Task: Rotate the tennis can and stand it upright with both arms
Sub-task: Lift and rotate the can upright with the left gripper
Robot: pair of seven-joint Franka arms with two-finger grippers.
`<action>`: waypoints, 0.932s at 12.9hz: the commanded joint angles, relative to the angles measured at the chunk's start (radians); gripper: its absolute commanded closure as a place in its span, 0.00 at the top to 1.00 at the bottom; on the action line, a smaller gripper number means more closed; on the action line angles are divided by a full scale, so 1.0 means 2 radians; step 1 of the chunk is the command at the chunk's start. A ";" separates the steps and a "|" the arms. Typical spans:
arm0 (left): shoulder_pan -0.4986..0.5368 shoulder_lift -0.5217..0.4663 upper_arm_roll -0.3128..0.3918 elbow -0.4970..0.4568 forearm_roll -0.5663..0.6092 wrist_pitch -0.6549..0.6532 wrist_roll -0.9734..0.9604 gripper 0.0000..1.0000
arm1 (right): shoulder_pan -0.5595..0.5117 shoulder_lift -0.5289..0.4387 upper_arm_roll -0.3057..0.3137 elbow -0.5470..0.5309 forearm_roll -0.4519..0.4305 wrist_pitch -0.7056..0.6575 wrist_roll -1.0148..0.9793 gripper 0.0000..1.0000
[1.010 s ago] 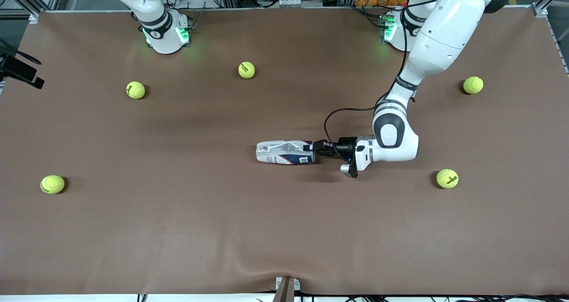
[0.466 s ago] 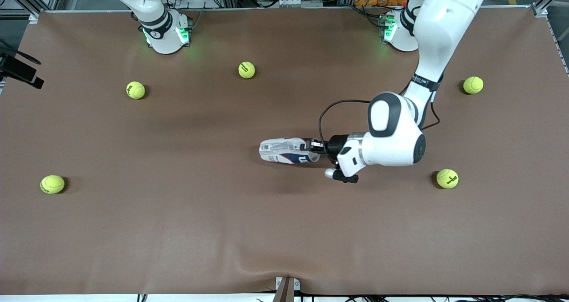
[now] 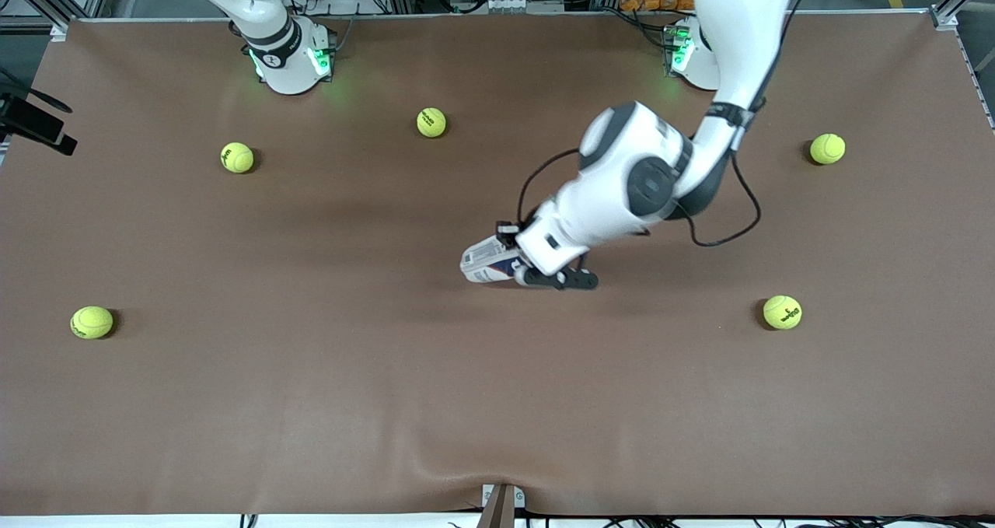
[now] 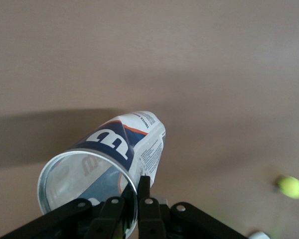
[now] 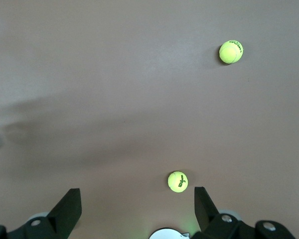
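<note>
The tennis can (image 3: 483, 262) is near the middle of the brown table (image 3: 311, 403), and only its gripped open end is hidden under the left arm's wrist. In the left wrist view the can (image 4: 134, 144) shows its white-and-navy label with the "W", and its open silvery rim is toward the camera. My left gripper (image 4: 132, 199) is shut on that rim, one finger inside the can and one finger (image 4: 144, 191) outside. The can is tilted, with the gripped end raised. My right gripper (image 5: 137, 209) is open and empty, high over the table near the right arm's base (image 3: 289, 61), and it waits.
Several yellow-green tennis balls lie scattered on the table: one (image 3: 431, 122) near the bases, one (image 3: 237, 157) and one (image 3: 92, 322) toward the right arm's end, one (image 3: 827, 148) and one (image 3: 782, 312) toward the left arm's end. The black thing at the table's left edge is my right gripper.
The left arm's wrist has swung up and over the can, raising its gripped open end. The can has gone from lying flat to tilted and now looks shorter. The right arm has not moved.
</note>
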 commanded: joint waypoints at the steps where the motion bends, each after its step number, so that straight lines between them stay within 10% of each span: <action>1: -0.029 -0.017 0.007 0.024 0.091 -0.070 -0.097 0.00 | -0.005 -0.001 0.006 0.005 -0.005 -0.002 0.009 1.00; 12: -0.128 0.010 0.048 0.064 0.195 -0.136 -0.218 0.00 | -0.004 -0.001 0.006 0.005 -0.005 -0.002 0.009 1.00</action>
